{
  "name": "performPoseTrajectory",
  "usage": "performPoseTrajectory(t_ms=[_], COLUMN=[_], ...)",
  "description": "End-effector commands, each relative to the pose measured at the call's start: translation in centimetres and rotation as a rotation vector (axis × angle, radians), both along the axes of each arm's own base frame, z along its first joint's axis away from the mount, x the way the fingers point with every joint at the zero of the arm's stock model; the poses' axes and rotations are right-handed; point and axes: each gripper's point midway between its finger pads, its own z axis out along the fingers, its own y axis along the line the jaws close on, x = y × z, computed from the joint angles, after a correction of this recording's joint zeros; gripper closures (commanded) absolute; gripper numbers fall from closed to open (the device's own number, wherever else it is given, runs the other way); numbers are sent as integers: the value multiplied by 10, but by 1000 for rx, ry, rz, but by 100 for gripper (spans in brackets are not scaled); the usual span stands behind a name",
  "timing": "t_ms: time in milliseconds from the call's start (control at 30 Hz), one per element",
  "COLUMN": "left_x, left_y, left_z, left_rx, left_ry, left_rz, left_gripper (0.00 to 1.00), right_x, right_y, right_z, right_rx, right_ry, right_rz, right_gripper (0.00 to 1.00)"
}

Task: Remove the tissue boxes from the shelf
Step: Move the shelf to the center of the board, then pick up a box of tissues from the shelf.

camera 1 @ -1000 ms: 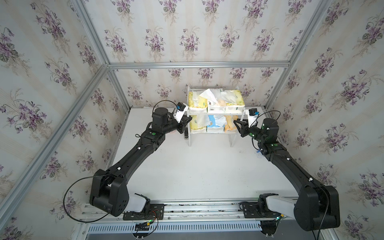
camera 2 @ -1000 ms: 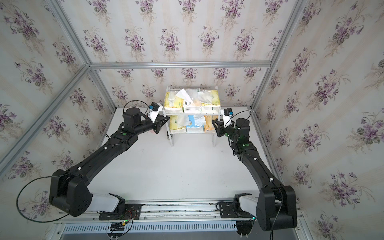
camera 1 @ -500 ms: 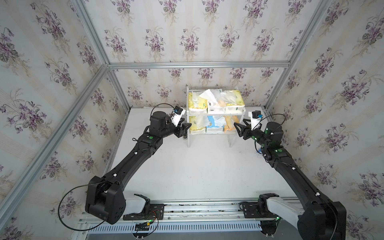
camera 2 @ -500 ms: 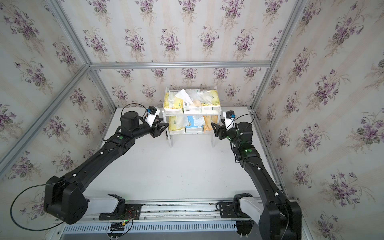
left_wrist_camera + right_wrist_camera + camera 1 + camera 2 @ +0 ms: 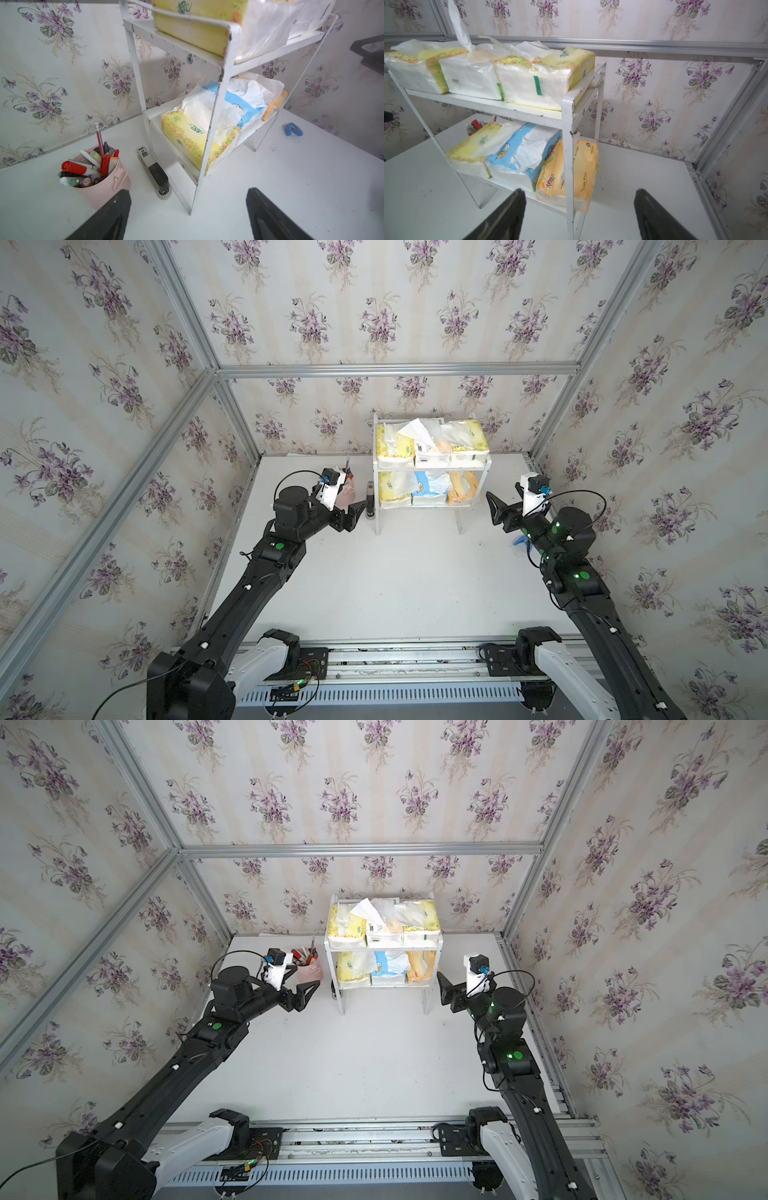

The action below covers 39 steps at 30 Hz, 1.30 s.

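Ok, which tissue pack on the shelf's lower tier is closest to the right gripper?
The orange pack, at the end nearest the right gripper; the blue pack sits mid-tier and the lower yellow pack at the far end.

Bare table (image 5: 415, 572) before shelf (image 5: 432, 467); cup (image 5: 308, 974) beside

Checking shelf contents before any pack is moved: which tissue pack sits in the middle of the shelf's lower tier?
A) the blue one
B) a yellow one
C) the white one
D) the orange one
A: in the right wrist view the blue tissue pack lies between the yellow pack and the orange pack on the lower board of the shelf.
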Motion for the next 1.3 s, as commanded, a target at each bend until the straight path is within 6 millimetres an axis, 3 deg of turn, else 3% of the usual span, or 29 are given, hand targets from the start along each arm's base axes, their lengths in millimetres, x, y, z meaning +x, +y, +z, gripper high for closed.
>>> performPoseTrajectory(t_ms=[0,200,300,400,467,700,867,1033,1267], left_x=[-4,-15,-24,-32,-37,-50,-54,-55,-52], left_y=[15,44,48,54,56,70,69,69,65], left_z=[-4,-25,-32,-41,-49,-86,-91,-95,-100], left_rx=[-21,-95,-131,-157,-168,-218,-235,-232,-221], left_ry=[27,124,171,208,239,353,409,451,516], left_rz=[86,269,298,334,348,454,461,473,473], left_gripper=[5,1,1,1,1,1,1,1,1], right_x=[-11,-26,-32,-37,-38,-35,-29,-22,-13], right_y=[2,14,23,33,40,74,97,115,135], right_z=[9,42,57,69,73,89,103,103,84], right_rx=[5,7,17,17,5,-81,-131,-301,-523], right_ry=[0,-68,-104,-131,-143,-175,-197,-224,-188], right_rz=[16,99,158,198,212,272,310,395,536], right_gripper=[15,15,15,8,0,0,0,1,5])
